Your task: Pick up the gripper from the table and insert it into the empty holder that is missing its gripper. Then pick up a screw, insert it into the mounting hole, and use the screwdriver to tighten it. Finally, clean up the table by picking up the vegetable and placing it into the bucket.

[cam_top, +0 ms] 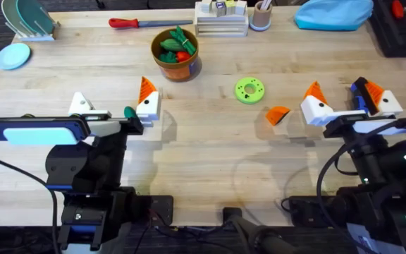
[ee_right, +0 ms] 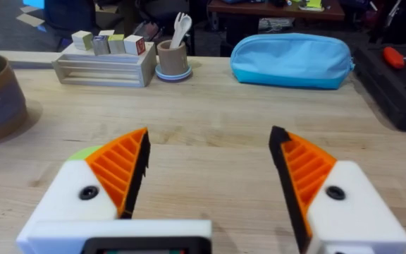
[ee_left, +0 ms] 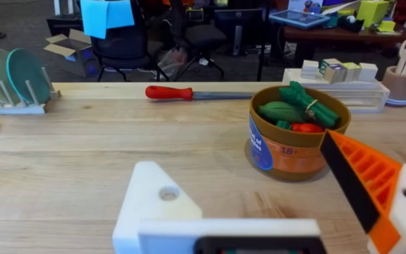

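The pale, grained wooden table [cam_top: 210, 155] leaves plenty of room, so the risks lie in the small parts.

The left gripper [cam_top: 115, 104], at centre left of the overhead frame, stands wide open. One of its fingers is the holder [cam_top: 81, 104], a bare white angular block with a round mounting hole. The right gripper [cam_top: 347, 102], at centre right, is also spread wide with nothing held, and both of its ribbed orange pads are in place.

The round orange-brown bucket [cam_top: 175, 63], at upper centre, holds glossy green and red toys.

The gripper [cam_top: 278, 114], a ribbed orange wedge, lies flat right of centre, beside the right arm. Its tapered faces could squirt out of a pinch or twist, and a tilted wedge would then jam against the holder.

The vegetable [cam_top: 128, 111], a smooth dark oval, sits just beside the left arm's padded finger. Any swing there could roll it away.
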